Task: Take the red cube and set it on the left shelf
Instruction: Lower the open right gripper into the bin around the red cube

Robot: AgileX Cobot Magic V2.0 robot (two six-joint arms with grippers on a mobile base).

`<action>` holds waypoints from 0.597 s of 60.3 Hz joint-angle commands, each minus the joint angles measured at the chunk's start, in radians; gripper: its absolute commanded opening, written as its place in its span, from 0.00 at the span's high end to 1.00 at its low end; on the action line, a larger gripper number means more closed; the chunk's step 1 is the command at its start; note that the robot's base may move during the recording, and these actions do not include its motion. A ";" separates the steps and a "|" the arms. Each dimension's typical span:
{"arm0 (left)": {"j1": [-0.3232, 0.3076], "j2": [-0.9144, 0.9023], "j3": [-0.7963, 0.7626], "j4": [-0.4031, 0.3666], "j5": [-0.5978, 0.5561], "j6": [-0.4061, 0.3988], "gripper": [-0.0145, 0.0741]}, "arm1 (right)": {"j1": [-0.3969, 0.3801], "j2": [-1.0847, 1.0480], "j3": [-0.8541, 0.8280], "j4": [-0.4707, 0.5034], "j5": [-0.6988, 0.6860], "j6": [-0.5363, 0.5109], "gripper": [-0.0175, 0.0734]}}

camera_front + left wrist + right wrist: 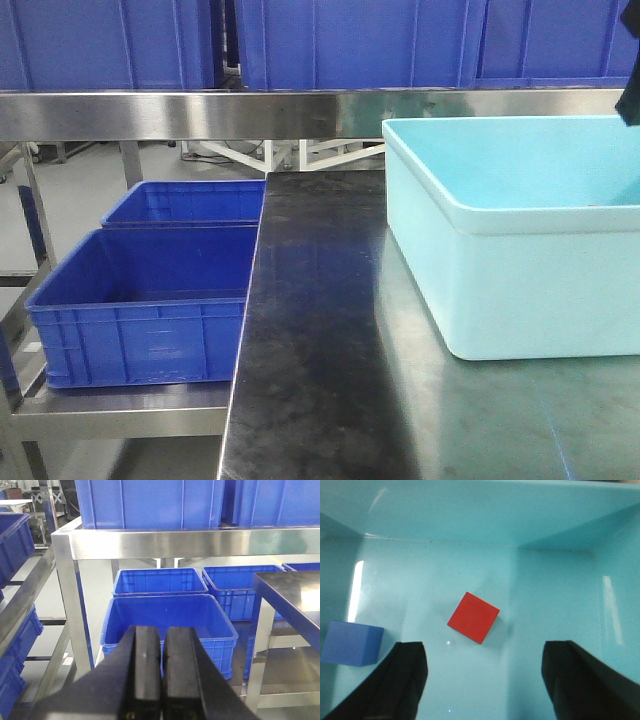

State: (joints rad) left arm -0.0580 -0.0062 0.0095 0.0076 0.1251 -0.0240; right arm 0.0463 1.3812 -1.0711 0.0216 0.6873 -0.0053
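The red cube [473, 617] lies turned at an angle on the floor of the light blue tub [470, 515], seen in the right wrist view. My right gripper [485, 652] hangs open above the tub floor, its two black fingers [407, 672] spread wide, the cube just beyond and between them, untouched. In the front view only a dark bit of the right arm [630, 90] shows above the tub [500, 290]. My left gripper [162, 635] is shut with nothing in it, facing the steel shelf rack [165, 542] on the left.
A blue cube [351, 643] lies in the tub left of the red one. Blue crates [150, 300] sit on the lower left shelf [120, 410], more blue crates [350, 40] on the top shelf. The dark steel table [310, 330] carries the tub.
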 commanded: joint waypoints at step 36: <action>-0.004 -0.014 0.023 -0.008 -0.090 -0.001 0.72 | 0.002 0.120 -0.039 0.095 -0.038 -0.010 0.16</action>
State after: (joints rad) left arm -0.0580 -0.0062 0.0095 0.0076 0.1251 -0.0240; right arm 0.0463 1.5255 -1.0733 0.1064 0.6932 -0.0053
